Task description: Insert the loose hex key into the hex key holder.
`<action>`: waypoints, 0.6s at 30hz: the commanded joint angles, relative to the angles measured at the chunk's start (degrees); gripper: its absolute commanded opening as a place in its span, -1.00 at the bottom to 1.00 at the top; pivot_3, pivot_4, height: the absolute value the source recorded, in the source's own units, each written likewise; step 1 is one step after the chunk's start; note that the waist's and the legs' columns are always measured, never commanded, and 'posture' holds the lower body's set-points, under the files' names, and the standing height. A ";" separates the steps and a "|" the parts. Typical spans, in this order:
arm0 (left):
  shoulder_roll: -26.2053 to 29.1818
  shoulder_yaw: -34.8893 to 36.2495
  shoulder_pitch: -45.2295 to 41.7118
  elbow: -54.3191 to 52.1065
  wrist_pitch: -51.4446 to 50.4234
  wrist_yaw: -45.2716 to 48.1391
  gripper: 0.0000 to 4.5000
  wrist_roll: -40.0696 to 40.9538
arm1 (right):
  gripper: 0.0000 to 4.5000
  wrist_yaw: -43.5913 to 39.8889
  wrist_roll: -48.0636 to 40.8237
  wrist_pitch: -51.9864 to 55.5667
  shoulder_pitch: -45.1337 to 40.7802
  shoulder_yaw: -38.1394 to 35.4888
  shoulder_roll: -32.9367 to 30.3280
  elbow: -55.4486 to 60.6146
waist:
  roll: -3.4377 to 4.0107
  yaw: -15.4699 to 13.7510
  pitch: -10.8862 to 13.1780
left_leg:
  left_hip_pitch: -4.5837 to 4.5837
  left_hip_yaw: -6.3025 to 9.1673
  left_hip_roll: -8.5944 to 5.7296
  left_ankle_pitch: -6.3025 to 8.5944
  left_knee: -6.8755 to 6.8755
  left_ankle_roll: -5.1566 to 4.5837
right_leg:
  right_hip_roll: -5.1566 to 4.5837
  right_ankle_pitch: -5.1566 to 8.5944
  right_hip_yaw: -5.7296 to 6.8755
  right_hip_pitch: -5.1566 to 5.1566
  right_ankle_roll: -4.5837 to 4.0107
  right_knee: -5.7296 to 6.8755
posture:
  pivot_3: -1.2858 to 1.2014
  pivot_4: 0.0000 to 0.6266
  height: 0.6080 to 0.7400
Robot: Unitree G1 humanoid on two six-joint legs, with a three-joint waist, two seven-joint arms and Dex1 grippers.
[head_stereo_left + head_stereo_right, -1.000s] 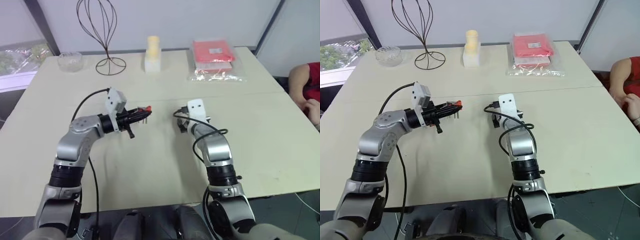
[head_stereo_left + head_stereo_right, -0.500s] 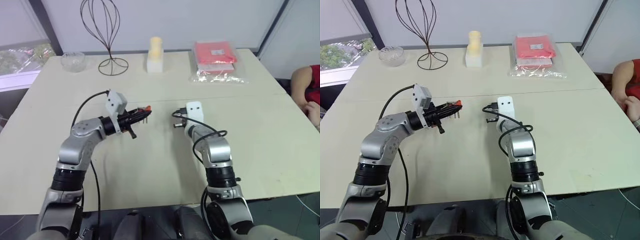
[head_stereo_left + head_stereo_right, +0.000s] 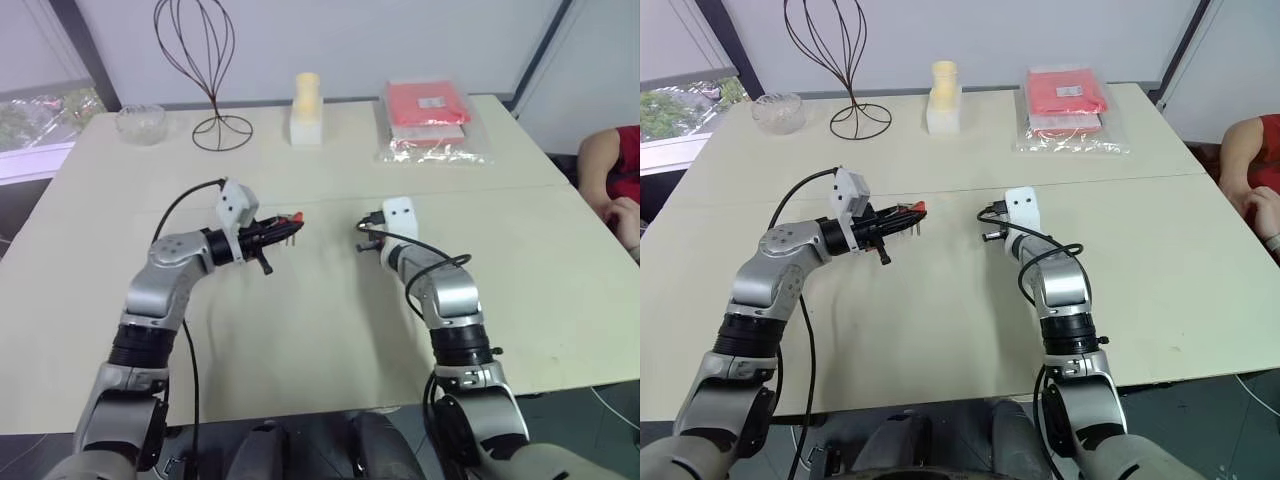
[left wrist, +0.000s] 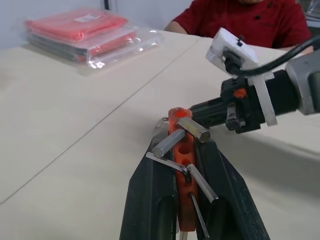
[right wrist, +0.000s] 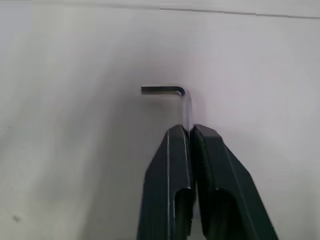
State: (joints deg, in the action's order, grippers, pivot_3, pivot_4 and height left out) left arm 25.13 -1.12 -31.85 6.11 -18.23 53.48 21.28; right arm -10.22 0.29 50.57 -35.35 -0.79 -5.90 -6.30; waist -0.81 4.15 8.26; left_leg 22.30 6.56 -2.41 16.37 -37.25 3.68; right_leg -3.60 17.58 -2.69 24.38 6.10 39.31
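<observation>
At the far left of the pale beige table [image 3: 300, 330] stands a small clear glass bowl [image 3: 139, 122], then a black wire stand with a looped top [image 3: 205, 75] and a cream-coloured block with a rounded knob [image 3: 306, 107]. Nearer the robot, the left gripper [image 4: 181, 172] is held above the tabletop, its two black fingers clamped on the small red-orange plastic hex key holder [image 4: 178, 131], from which several grey metal keys stick out. Just to its right, apart from it, the right gripper [image 5: 189, 131] is pressed together on the long leg of the thin L-shaped grey metal loose hex key [image 5: 172, 93], whose short leg sticks out sideways beyond the fingertips. Farther right, at the table's back, lies a flat red packet in clear plastic [image 3: 430, 118]. A person in a red sleeve [image 3: 610, 165] sits at the right edge
</observation>
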 commanded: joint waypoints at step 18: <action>-0.83 0.10 2.94 -3.50 2.57 -2.16 -1.00 -1.73 | -0.41 -6.15 -2.61 1.72 -9.33 2.76 -1.64 -16.08 | -0.01 -0.05 -0.01 | -0.07 -0.05 0.06 0.03 0.00 -0.05 | 0.02 0.00 -0.04 -0.02 0.00 0.01 | 0.03 -0.52 1.00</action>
State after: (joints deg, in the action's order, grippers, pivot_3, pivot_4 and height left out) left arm 24.14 -1.44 -28.82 5.38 -16.70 51.73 19.32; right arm -15.05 -0.96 49.94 -45.52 1.55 -7.93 -20.51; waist -0.82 4.11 8.25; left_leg 22.23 6.51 -2.36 16.40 -37.25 3.63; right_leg -3.58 17.58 -2.73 24.36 6.10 39.32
